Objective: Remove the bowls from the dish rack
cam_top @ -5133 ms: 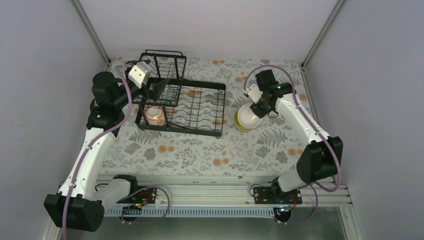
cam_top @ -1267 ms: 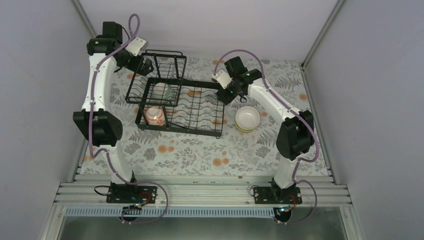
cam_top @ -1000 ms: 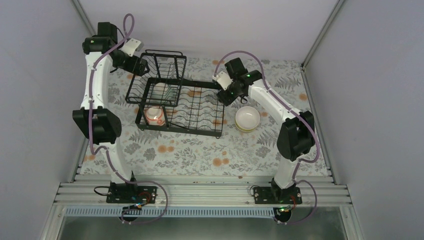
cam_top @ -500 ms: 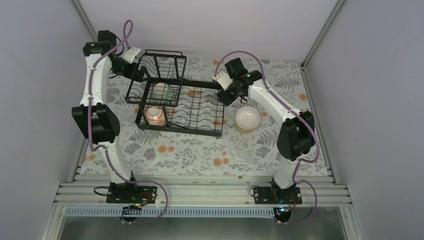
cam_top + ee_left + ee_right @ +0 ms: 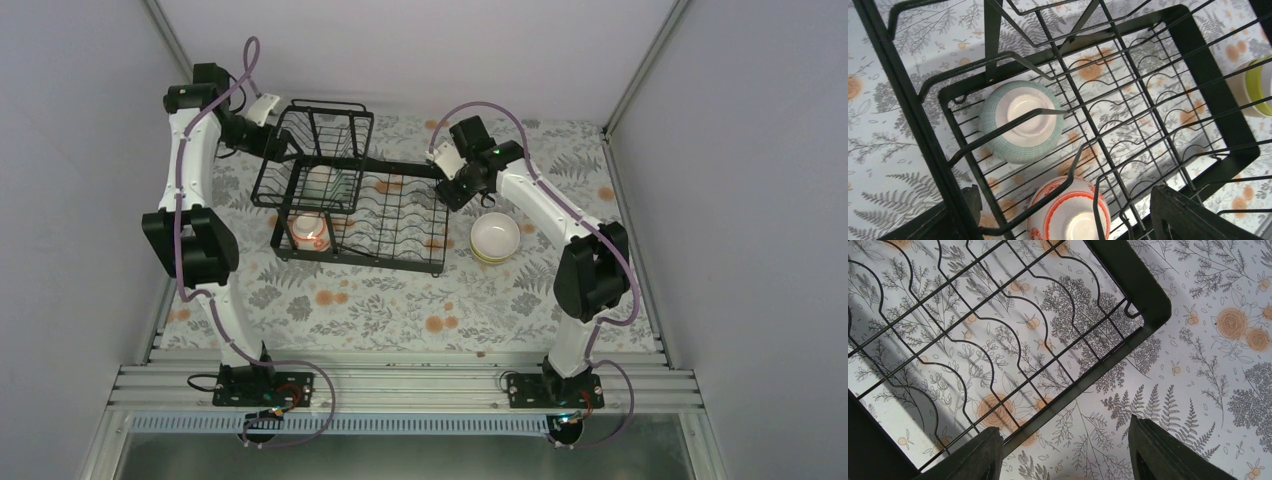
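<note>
The plain white ceramic bowl [image 5: 495,236] now stands free on the flower-printed table cover [image 5: 400,310], just right of the black wire dish rack [image 5: 410,170], with a yellow-green rim showing under it. A few seconds ago the right gripper [image 5: 453,190] was still at this bowl; it has since let go and moved left to the rack's far right corner. So I judge that one bowl is unloaded and two remain. The pale green ribbed bowl [image 5: 1020,121] lies in the left part of the rack, under the wires of the taller basket section [image 5: 330,125], apparently with its base up. The white bowl with the red-orange pattern [image 5: 1068,215] sits in the lower left corner of the rack in the top view. In the same time the left arm has lowered and stretched along the left side of the frame, and in the last second its gripper [image 5: 284,152] has come down a little toward the basket's left edge. This arm is now almost fully extended, with the wrist bent so that its camera looks down through the wires at both bowls. Its fingers [image 5: 1183,215] are spread and hold nothing. The right arm reaches up and leftward with its elbow at the right. Its fingers [image 5: 1158,450] are also spread wide, over the rack corner and the cloth.
</note>
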{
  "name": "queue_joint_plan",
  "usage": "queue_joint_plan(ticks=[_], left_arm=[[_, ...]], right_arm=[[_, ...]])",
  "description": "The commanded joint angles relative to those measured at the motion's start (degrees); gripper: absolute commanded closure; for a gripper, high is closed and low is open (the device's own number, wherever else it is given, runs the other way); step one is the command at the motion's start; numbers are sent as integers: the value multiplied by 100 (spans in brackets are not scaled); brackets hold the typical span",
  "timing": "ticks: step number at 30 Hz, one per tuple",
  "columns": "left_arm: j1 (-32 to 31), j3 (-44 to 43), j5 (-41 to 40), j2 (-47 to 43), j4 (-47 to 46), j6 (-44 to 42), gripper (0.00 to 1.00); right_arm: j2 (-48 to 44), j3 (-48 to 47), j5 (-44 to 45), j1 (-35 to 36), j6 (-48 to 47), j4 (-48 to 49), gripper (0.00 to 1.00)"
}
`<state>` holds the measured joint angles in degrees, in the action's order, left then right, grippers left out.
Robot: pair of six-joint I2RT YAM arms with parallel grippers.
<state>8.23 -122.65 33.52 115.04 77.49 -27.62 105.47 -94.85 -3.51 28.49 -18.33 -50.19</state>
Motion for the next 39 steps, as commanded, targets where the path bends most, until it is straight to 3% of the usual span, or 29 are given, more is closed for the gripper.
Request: queue_joint_plan(ticks=[1, 9, 16, 22, 25, 39], left_arm=[[34, -28, 681, -128, 38, 71, 16], [67, 9, 1203, -199, 38, 92, 16], [205, -63, 2218, -184, 38, 266, 17], [227, -170, 2621, 5, 40, 387, 40], [230, -177, 2629, 118, 38, 416, 44], [241, 283, 2896, 523, 40, 106, 41]], right_arm=[[-78, 71, 126, 30, 76, 159, 38], [-37, 138, 267, 33, 64, 230, 38], [-31, 195, 487, 29, 66, 327, 39], [-57, 253, 699, 31, 56, 402, 39], [-44, 302, 767, 33, 52, 450, 39], [-107, 488, 860, 31, 74, 561, 40]])
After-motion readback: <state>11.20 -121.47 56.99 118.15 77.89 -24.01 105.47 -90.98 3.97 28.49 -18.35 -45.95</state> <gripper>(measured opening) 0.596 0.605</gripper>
